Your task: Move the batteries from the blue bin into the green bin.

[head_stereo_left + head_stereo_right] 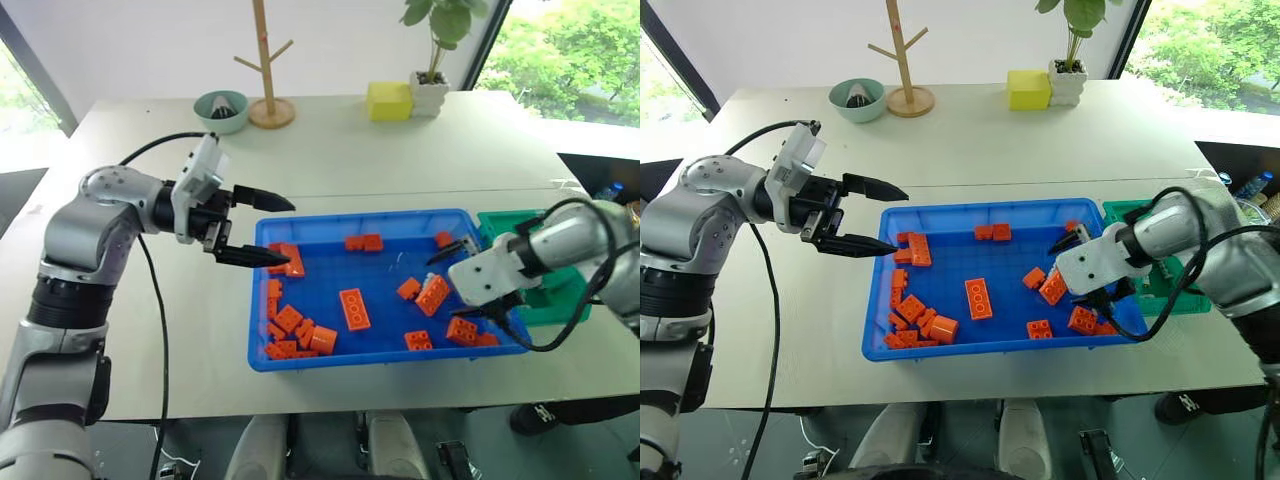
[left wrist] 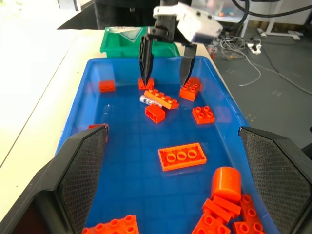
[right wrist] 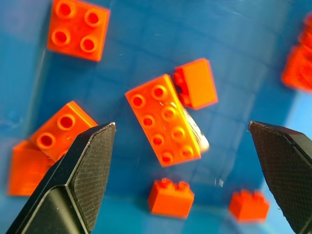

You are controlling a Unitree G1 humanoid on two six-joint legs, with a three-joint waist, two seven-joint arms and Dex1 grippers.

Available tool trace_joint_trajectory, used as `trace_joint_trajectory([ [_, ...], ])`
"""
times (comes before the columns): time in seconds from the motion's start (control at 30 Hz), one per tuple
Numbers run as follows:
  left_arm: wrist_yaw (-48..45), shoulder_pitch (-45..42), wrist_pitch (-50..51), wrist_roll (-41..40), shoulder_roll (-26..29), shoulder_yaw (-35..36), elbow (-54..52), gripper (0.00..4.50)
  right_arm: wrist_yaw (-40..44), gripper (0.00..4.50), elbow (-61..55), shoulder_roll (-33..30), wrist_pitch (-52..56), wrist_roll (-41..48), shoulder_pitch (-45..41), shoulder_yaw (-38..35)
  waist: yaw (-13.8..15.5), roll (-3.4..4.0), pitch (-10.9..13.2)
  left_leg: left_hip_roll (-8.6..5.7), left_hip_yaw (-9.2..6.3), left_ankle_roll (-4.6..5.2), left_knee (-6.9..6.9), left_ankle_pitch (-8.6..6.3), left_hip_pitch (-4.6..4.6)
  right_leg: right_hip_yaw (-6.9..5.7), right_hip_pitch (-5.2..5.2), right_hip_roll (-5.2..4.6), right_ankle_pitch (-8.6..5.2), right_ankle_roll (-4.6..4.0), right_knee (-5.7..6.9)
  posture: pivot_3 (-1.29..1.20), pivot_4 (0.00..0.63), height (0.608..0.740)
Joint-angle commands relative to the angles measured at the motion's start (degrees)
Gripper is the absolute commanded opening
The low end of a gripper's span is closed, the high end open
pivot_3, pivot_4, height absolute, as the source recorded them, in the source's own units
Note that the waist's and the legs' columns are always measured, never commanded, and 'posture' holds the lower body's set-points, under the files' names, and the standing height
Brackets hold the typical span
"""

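Judging progress from what lies in the bins, the transfer looks unfinished. One battery [image 2: 146,100] is visible, a small silvery cylinder on the floor of the blue bin [image 1: 300,362], lying against and partly under a long orange brick [image 3: 164,119] near the end of the bin closest to the green bin [image 1: 560,310]. In the right wrist view only a pale sliver of it shows along that brick's edge. The green bin sits just beside the blue bin, on the robot's right; its contents cannot be made out, so how many batteries have already been delivered cannot be told. Other batteries, if any, are not distinguishable among the scattered orange bricks.

Right gripper [image 1: 478,285]: fingers spread wide and empty, pointing steeply down into the blue bin, straddling the long orange brick and the battery beside it without touching either. The arm reaches in across the bin's right end, beside the green bin. This reads as a set-up for a grasp; the brick resting against the battery may obstruct a clean pinch.

Left gripper [image 1: 255,228]: fingers open, holding nothing, aimed roughly level toward the robot's right, held above the counter [image 1: 330,150] at the left edge of the blue bin. It takes no part in the pick.
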Motion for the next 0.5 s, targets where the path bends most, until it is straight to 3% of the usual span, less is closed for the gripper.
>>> trace_joint_trajectory([
  [0.03,0.18,-1.11,-0.16,-0.81,0.75,1.69,-1.35,4.50,1.16,4.46,3.19,1.07,-7.03,-3.11,-2.24,0.35,0.12,0.00,0.00,0.00,0.00,0.00,0.00,0.00,0.00,0.00,0.00,0.00,0.00,0.00,0.01,0.00,0.150,0.702],
  [0.27,0.54,-0.96,0.10,-1.03,1.32,2.00,-1.77,4.50,-0.71,4.46,10.74,3.89,-16.46,-8.77,-4.06,1.58,0.09,0.00,0.00,-0.02,0.00,-0.01,0.01,0.01,0.00,0.01,0.00,0.00,0.00,0.00,0.02,0.00,0.150,0.702],
  [0.5,0.57,-1.59,-0.24,-0.79,1.21,1.91,-1.18,4.50,-3.23,4.46,14.78,7.56,-18.81,-12.28,-4.33,1.93,0.01,-0.01,0.00,-0.02,0.00,-0.03,0.01,0.02,0.04,0.03,0.01,0.02,0.00,-0.01,0.06,0.00,0.150,0.702],
])
